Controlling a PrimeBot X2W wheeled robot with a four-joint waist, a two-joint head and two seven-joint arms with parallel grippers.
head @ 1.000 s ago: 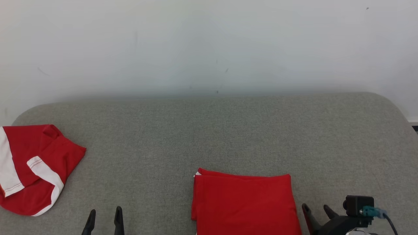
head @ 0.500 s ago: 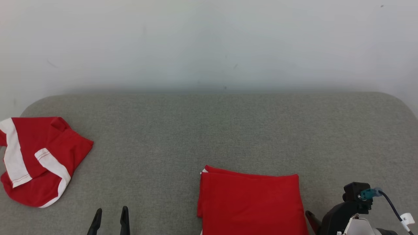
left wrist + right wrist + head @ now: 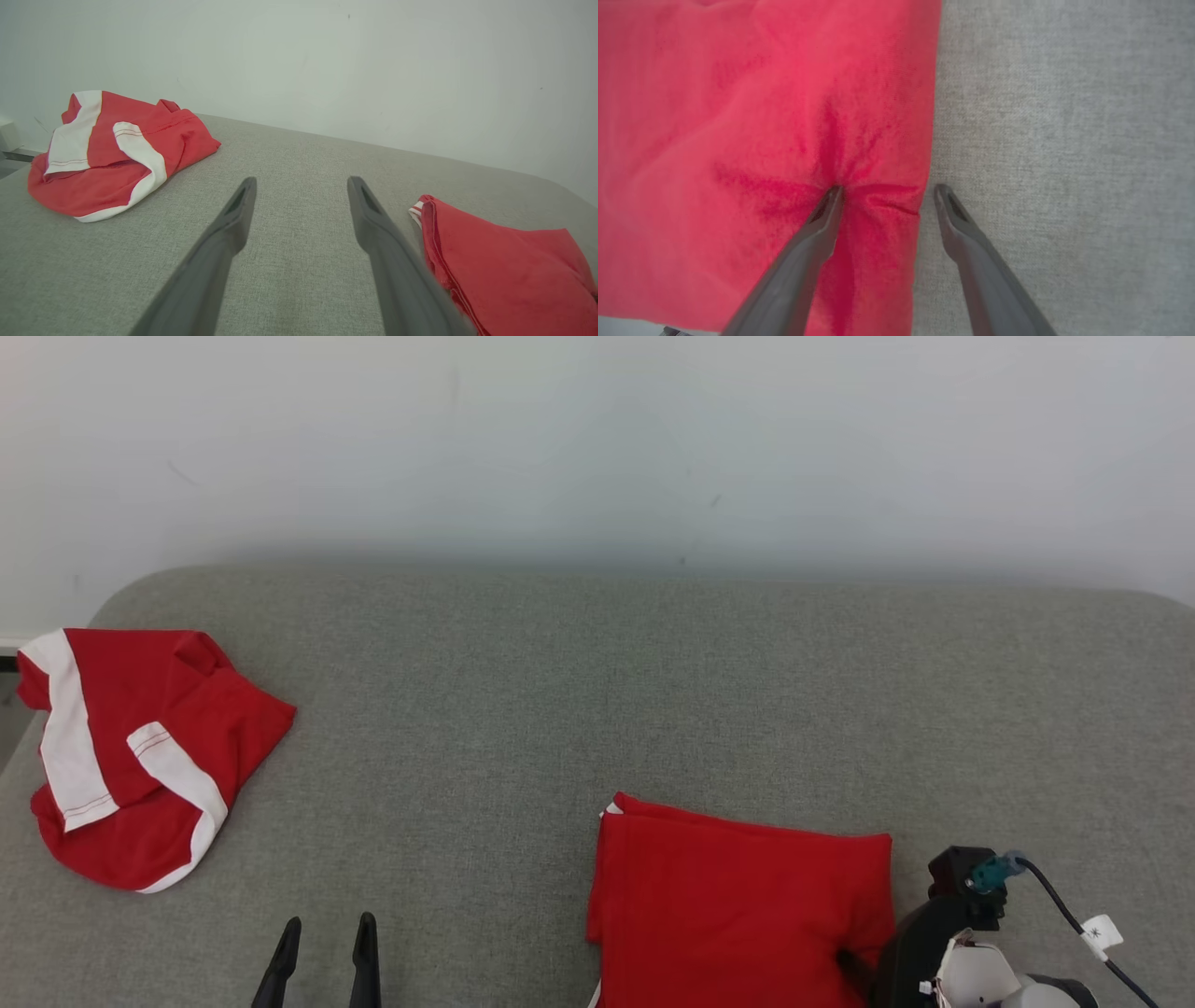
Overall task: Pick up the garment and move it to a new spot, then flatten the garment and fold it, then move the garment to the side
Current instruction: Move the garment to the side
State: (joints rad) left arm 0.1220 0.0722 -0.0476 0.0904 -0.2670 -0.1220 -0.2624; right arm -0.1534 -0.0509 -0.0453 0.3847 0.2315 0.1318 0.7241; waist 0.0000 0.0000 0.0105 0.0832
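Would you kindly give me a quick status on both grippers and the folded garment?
Right gripper open, straddling right edge of folded garment, one finger pressing cloth. Left gripper open over bare cushion. Crumpled garment far left, clear of the work.

I count two garments: one folded red garment (image 3: 738, 905), one crumpled red-and-white garment (image 3: 140, 756). Two grippers: left gripper (image 3: 329, 924), right gripper (image 3: 887, 191). One grey padded surface (image 3: 597, 691).

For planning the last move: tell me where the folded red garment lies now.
In the head view the folded red garment lies low and right of centre on the grey cushion, its right edge straddled by the open right gripper.
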